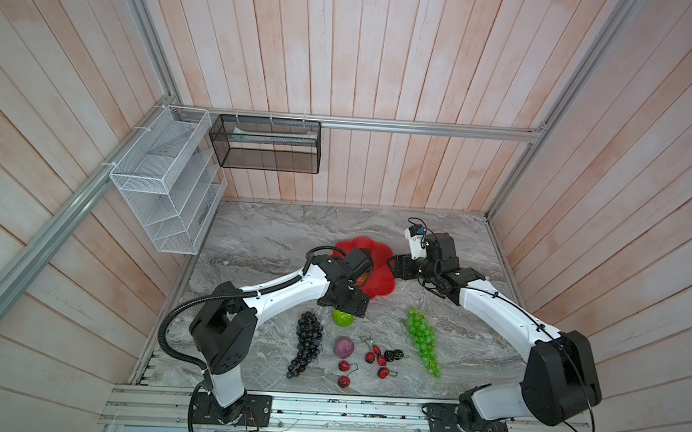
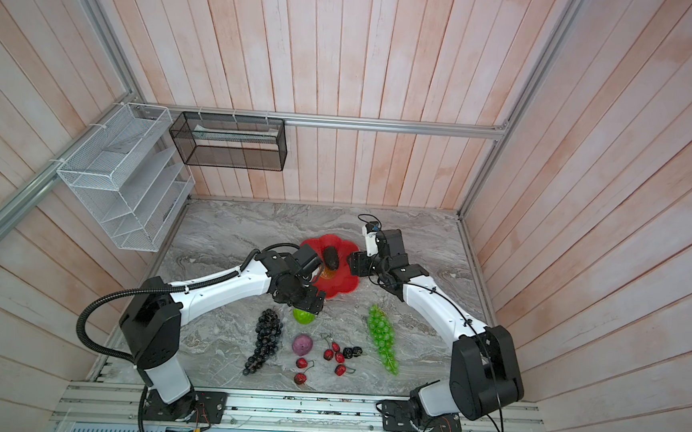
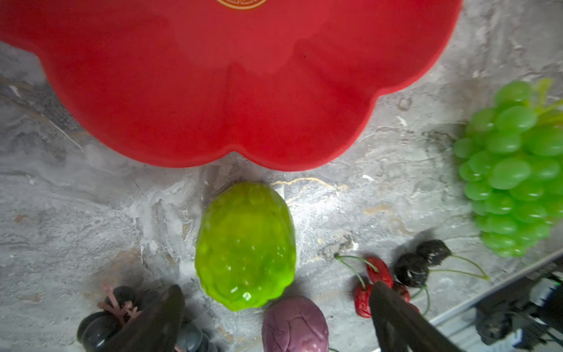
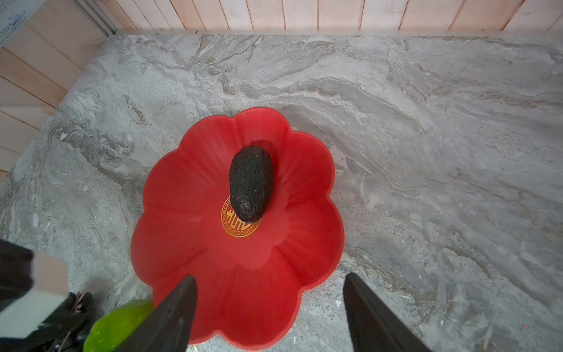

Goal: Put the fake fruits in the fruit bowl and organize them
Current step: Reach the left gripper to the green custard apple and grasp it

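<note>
Black fingers of the left pincer (image 3: 274,289) are standing wide apart with nothing between them, hanging just over the bumpy lime-green ball (image 3: 245,247). That ball is lying on the worktop (image 1: 259,236), just beside the near rim of the fruit bowl (image 4: 170,243).

I am judging it to be the next pick, and its glossy, knobbly skin is looking slippery. If the jaws are closing off-centre, it could be squirting out and rolling toward the front edge.

One fingertip is hovering by the stem of the dark purple grape bunch (image 1: 306,343), and another by the small red stemmed fruits (image 1: 376,354) and black berries (image 1: 393,355). A descent could be snagging a stem, and the purple-pink ball (image 3: 294,326) is sitting close too. A forward push could be shoving the lime ball into the rim and sliding the dish.

The right pincer (image 4: 270,277) is also gaping and empty, hanging over the bowl's edge close to the left arm. Both reaching in together could be colliding.

Inside the bowl, toward the back middle of the worktop, the black rough oval (image 4: 251,183) is lying partly across the gold emblem (image 4: 236,227). A dropped ball could be knocking it, or rolling out of so shallow a dish. The green grape bunch (image 1: 423,341) is lying toward the front right.
</note>
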`<state>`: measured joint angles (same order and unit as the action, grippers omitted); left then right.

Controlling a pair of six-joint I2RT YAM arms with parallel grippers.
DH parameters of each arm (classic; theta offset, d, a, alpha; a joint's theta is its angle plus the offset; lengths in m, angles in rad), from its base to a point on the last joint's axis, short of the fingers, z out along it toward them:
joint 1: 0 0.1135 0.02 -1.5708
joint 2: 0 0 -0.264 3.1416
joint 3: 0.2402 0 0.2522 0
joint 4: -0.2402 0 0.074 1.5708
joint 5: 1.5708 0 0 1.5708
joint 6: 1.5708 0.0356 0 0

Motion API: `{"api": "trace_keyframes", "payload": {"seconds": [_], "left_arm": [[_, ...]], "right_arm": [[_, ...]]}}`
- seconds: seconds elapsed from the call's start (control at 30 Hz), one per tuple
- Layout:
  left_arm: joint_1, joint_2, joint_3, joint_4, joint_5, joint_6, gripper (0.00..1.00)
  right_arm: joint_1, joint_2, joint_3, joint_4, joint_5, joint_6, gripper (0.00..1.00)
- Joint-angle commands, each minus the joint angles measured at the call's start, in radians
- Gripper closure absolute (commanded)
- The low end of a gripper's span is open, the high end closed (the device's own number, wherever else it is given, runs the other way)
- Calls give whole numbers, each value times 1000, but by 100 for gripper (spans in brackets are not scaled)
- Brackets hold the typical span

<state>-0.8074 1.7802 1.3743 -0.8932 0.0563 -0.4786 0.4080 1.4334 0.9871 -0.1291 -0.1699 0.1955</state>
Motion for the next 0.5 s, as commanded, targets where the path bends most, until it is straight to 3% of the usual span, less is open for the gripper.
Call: {"api": "trace_keyframes", "payload": {"seconds": [0.0, 0.27, 0.47], "left_arm": [[-4, 24, 28, -62, -76, -8, 3], [2, 95, 4, -2, -46, -6, 4], [16, 126, -19, 68, -5, -6, 10]], "right_arm": [[-14, -32, -31, 60, -30, 15, 24], [-33, -36, -84, 108, -54, 33, 24], [-35, -21, -76, 100, -61, 24, 24]]}}
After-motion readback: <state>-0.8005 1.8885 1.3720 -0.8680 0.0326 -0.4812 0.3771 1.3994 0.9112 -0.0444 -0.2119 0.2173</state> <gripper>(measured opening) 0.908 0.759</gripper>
